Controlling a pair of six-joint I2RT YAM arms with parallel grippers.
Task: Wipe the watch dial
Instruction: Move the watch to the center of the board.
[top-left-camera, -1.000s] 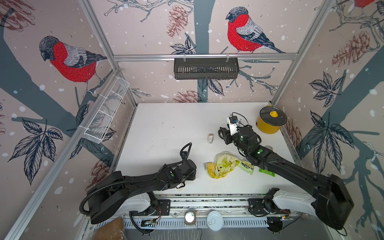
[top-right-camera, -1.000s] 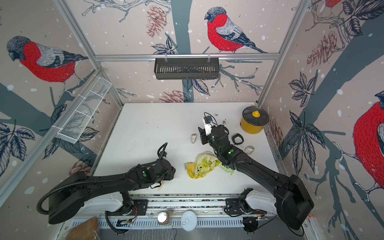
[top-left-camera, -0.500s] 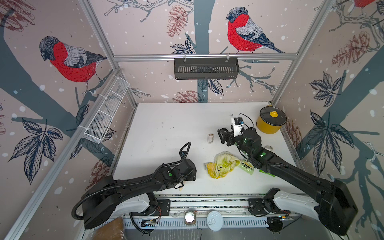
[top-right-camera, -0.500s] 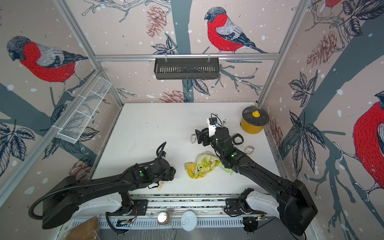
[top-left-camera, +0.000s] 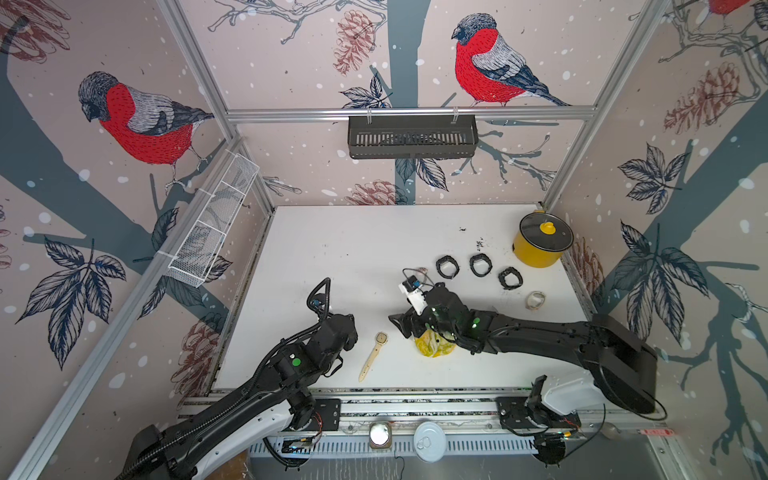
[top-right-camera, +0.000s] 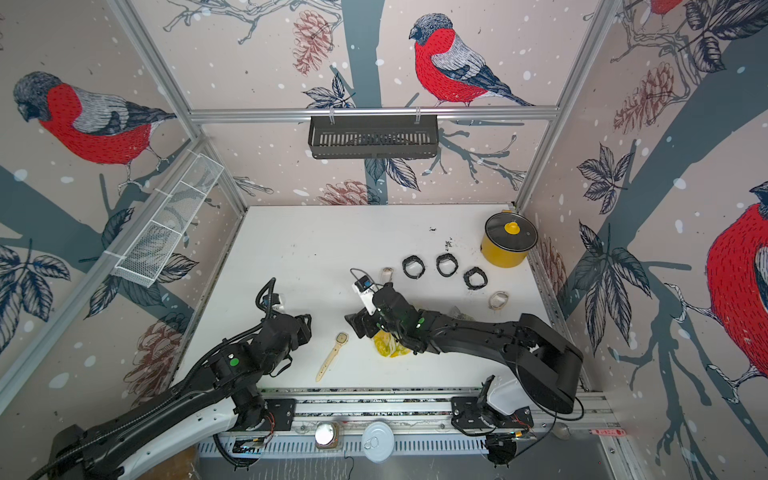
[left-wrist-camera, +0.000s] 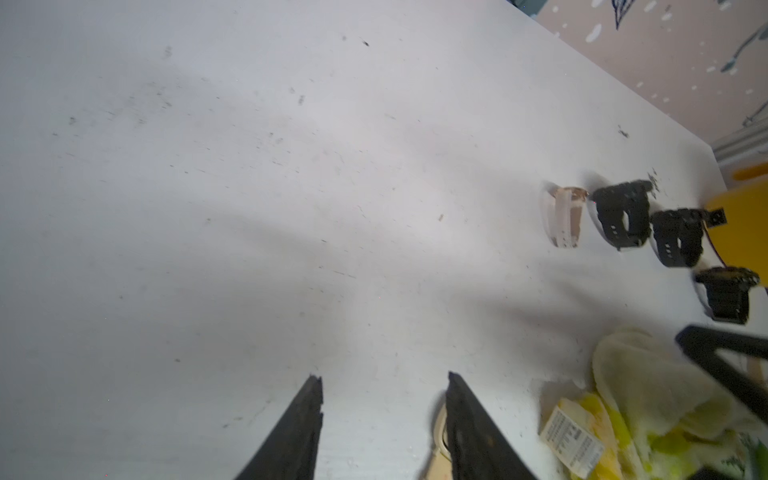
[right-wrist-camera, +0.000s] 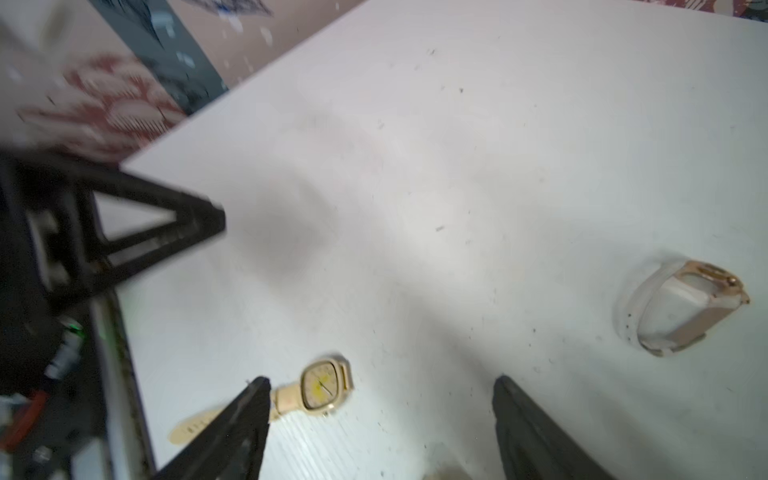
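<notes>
Since a second ago my right arm has swung away from the back of the bench toward its middle, and it now lies over the yellow cloth. The beige watch, which did not show on the open surface then, now lies flat on it.

In both top views that watch rests between my two arms, near the front edge, with its dial facing up and its strap running toward the front rail. My left gripper stands just beside it. The fingers are parted with only bare bench between them, and a bit of pale strap peeks out next to one finger.

My right gripper is spread wide and holds nothing. In the right wrist view the watch face shows between the two fingers, nearer the left one. The cloth is bunched under my right wrist, and I cannot see any finger pinching it. In the left wrist view its white label shows at the near edge.

Farther back, three black watches stand in a row on their sides. A pale rose-gold watch stands at the row's left end. Another pale one lies nearer the right wall. The yellow pot, lid on, sits in the back right corner.
</notes>
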